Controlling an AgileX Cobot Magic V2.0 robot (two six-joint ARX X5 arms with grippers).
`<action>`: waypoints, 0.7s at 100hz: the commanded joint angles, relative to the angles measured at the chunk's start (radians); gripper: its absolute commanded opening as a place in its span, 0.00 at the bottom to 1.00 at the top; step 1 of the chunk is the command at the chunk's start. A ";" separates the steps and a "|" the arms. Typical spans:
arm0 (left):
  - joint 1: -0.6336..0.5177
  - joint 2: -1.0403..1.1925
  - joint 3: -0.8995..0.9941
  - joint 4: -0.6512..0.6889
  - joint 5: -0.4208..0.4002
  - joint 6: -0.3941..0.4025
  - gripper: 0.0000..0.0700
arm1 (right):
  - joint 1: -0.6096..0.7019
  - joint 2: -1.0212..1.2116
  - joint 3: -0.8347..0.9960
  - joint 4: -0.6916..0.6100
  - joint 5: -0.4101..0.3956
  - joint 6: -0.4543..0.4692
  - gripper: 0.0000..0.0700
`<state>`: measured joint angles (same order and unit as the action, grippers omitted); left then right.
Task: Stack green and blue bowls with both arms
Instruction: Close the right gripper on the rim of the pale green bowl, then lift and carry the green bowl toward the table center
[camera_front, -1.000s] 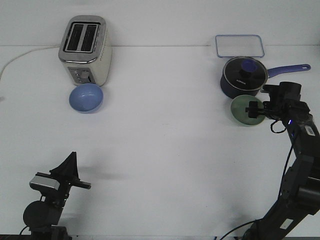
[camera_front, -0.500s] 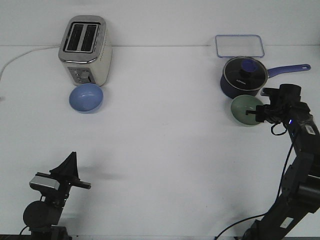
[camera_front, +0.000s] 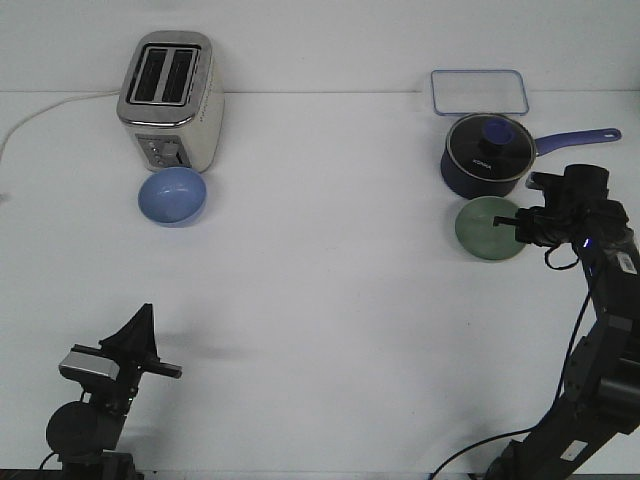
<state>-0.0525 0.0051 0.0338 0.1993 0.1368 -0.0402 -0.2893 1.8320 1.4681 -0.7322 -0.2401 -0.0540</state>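
The pale green bowl (camera_front: 484, 230) sits on the white table at the right, just in front of the dark blue saucepan (camera_front: 484, 155). My right gripper (camera_front: 516, 224) reaches in from the right and is closed on the bowl's right rim. The periwinkle blue bowl (camera_front: 172, 196) sits at the left, directly in front of the toaster (camera_front: 170, 98), with nothing touching it. My left gripper (camera_front: 147, 314) is low at the front left, far from both bowls, with its fingers together in a point and nothing in them.
A clear lidded container (camera_front: 479, 92) lies behind the saucepan, whose long handle (camera_front: 578, 139) points right above my right arm. The toaster's white cord (camera_front: 40, 112) trails off to the left edge. Open table lies between the two bowls.
My right gripper has settled onto the green bowl's right rim. The bowl has shifted slightly left and toward the front. The left arm and the blue bowl have not moved.
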 joint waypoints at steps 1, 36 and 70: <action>0.001 -0.002 -0.020 0.011 0.002 0.002 0.01 | 0.010 -0.044 0.027 0.000 -0.037 0.016 0.00; 0.001 -0.002 -0.020 0.011 0.002 0.002 0.01 | 0.194 -0.217 0.026 -0.149 -0.117 0.018 0.00; 0.001 -0.002 -0.020 0.011 0.002 0.002 0.02 | 0.519 -0.193 0.023 -0.131 -0.098 0.041 0.00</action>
<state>-0.0525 0.0051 0.0338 0.1993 0.1368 -0.0402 0.1894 1.6062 1.4750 -0.8879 -0.3458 -0.0429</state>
